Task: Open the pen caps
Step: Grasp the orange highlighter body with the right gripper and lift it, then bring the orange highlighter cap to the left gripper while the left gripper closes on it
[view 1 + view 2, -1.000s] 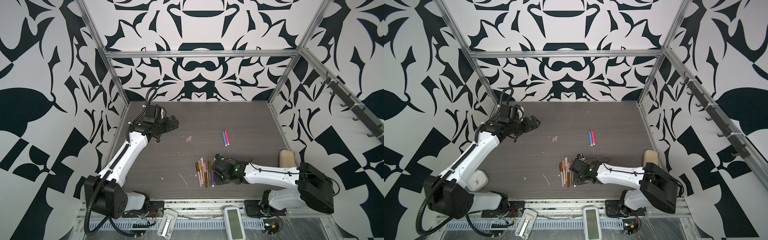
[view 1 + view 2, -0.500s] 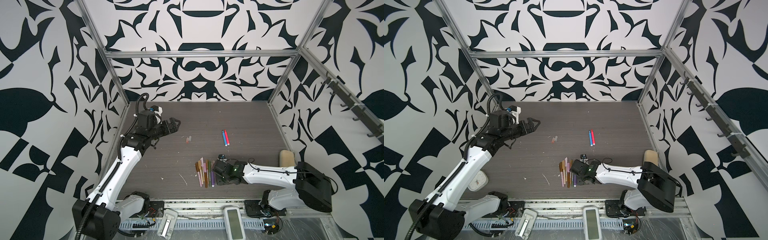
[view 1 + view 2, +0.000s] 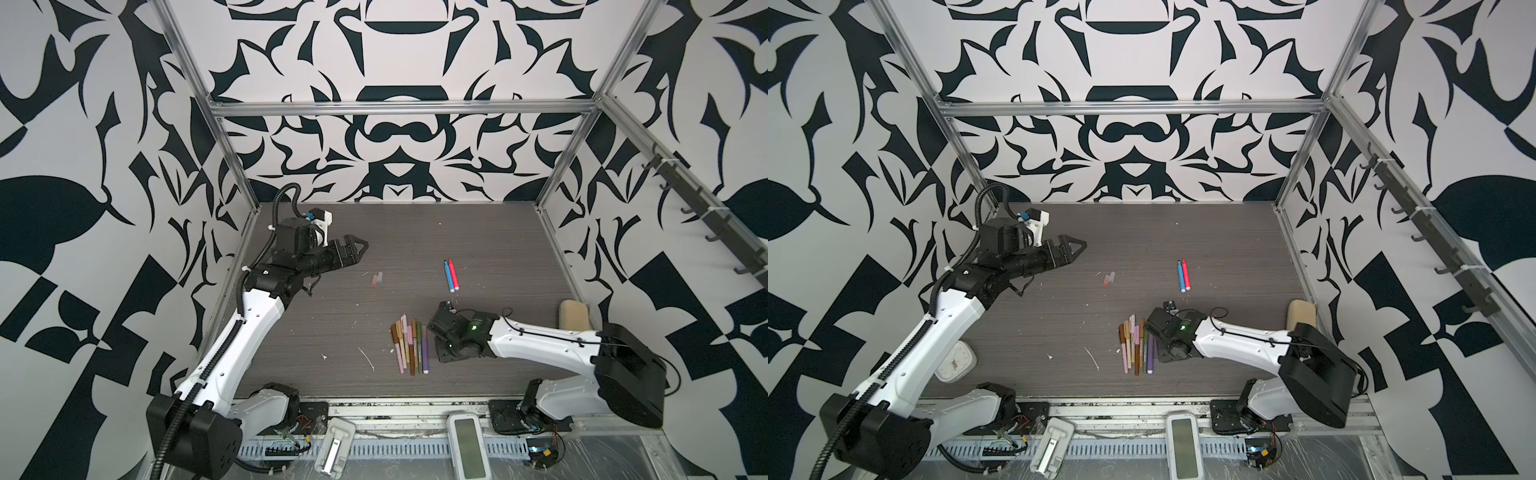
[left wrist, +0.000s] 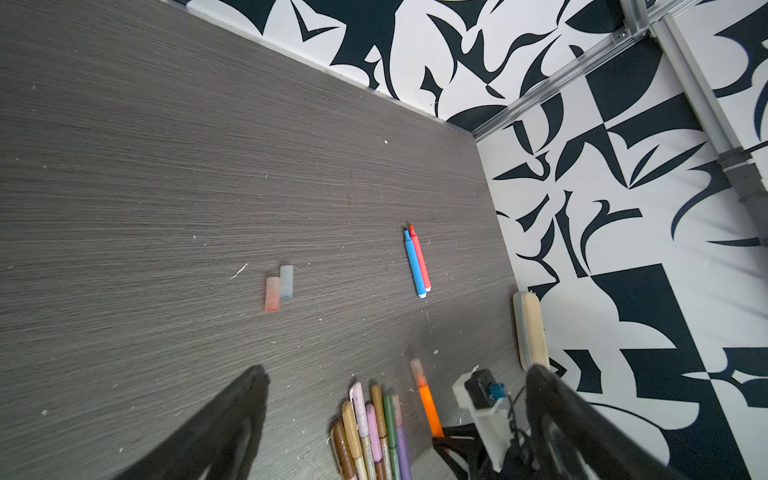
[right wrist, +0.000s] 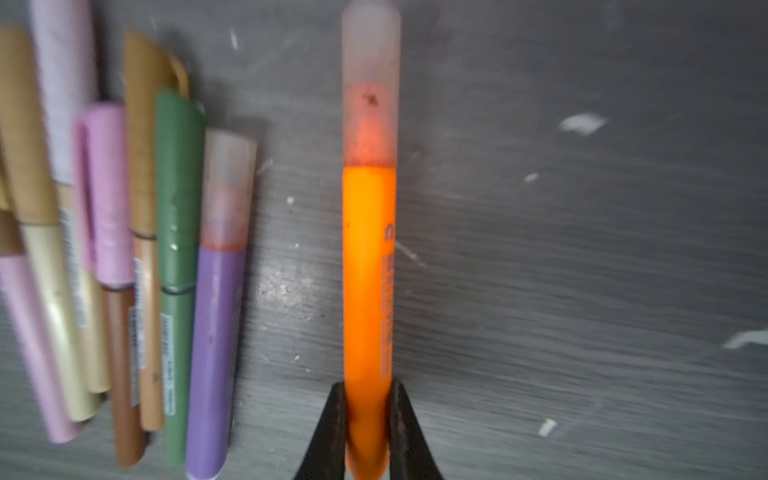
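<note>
Step in hand: the orange pen. R gripper point(image 5: 368, 386) was clamped on the tail end of the orange pen point(image 5: 368, 270), jaws tight on both sides of the barrel, pen pointing straight out from the wrist. Its translucent cap point(image 5: 371, 83) was on, seated against the barrel. The pen sat toward the front edge of the table point(image 3: 498, 232), right of centre. It was just beside the bundle of slim pens point(image 3: 409, 347) but apart from the purple pen point(image 5: 216, 332) at the bundle's edge. Couldn't tell whether it was lifted or resting on the surface.

L gripper point(image 3: 360, 248) hung over the table's back-left part, fingers point(image 4: 232, 415) spread wide w/ nothing btw them, well apart from the orange pen.

Progress, judging by layout: blue pen point(image 3: 448, 276) & red pen point(image 3: 454, 275) lay touching side by side toward the back-right, tips bare. Two loose caps point(image 3: 377, 278) lay together left of centre. Purple + slim pens looked capped, so most of the job was left.

Next move, as I read it: L arm has to come across & down to the cap end, set its jaws square across the cap only, not the barrel, then close. Then a pull along the pen's axis while R holds firm. R's grip is at the very tail, so a sideways tug would prob. lever the pen out. Cap is smooth & round, so it may slip in a light pinch.
</note>
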Available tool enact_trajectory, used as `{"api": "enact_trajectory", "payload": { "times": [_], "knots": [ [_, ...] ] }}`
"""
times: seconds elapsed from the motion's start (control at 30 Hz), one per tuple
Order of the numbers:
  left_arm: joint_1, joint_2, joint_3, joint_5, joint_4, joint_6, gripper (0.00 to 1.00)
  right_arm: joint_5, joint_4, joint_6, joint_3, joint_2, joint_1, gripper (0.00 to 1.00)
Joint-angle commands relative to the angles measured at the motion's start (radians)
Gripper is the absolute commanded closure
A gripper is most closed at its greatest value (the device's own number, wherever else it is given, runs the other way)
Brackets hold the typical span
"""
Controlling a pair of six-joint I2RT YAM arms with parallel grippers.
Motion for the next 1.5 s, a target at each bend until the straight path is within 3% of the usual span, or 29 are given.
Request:
{"api": "enact_trajectory", "payload": {
  "times": [0.0,0.13,0.27,0.4,0.53,0.73,0.93,1.47],
  "knots": [
    [0.012,0.025,0.03,0.013,-0.053,0.061,0.01,0.013,-0.092,-0.079,0.077,-0.088,-0.059,1.0],
    [0.013,0.048,0.04,0.078,-0.023,0.058,0.01,-0.028,-0.073,-0.142,0.13,-0.127,-0.096,1.0],
    [0.007,0.057,-0.023,0.192,0.102,-0.036,0.01,-0.07,-0.028,-0.17,0.184,-0.103,-0.1,1.0],
    [-0.005,0.041,-0.074,0.205,0.182,-0.073,0.0,-0.146,0.073,-0.201,0.203,-0.1,-0.1,1.0],
    [-0.005,0.076,-0.064,0.255,0.221,-0.139,0.06,-0.234,0.118,-0.257,0.244,-0.099,-0.098,1.0],
    [-0.058,0.177,-0.099,0.338,0.381,-0.346,0.18,-0.299,0.103,-0.297,0.347,-0.059,-0.098,1.0],
    [-0.116,0.239,-0.066,0.32,0.346,-0.338,0.27,-0.36,0.118,-0.282,0.415,-0.014,-0.097,1.0],
    [-0.178,0.271,-0.024,0.323,0.305,-0.306,0.45,-0.36,0.119,-0.283,0.451,0.007,-0.097,1.0]
  ]
}}
